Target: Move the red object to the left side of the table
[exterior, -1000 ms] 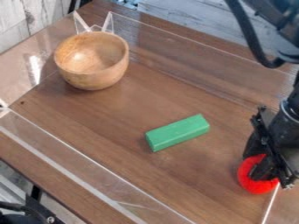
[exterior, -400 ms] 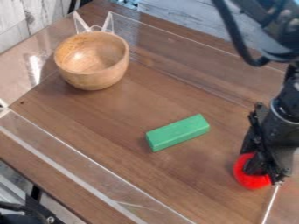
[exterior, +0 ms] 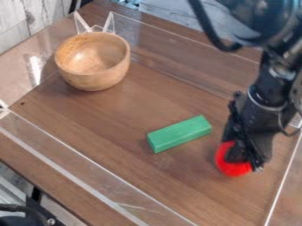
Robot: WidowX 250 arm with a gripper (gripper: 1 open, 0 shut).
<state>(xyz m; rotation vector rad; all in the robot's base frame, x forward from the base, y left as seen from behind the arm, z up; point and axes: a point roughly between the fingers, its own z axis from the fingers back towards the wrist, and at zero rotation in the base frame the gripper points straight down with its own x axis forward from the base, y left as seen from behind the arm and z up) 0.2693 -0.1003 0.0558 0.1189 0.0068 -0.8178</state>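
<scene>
A round wooden bowl [exterior: 92,62] sits at the far left, its open mouth showing. A green rectangular block [exterior: 179,134] lies near the middle, set at a slant, well apart from the bowl. A pale, wood-grained panel [exterior: 35,19] stands beyond the far left corner.

pale vertical boards [exterior: 41,19] line the upper left, with a whitish panel [exterior: 218,22] along the top.

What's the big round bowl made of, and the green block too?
The bowl looks like wood, smooth and slightly shiny, because it's a warm honey brown with a soft gleam. The green block might be painted wood, plastic or foam: it's one even color with straight edges, but the picture can't settle which.
</scene>
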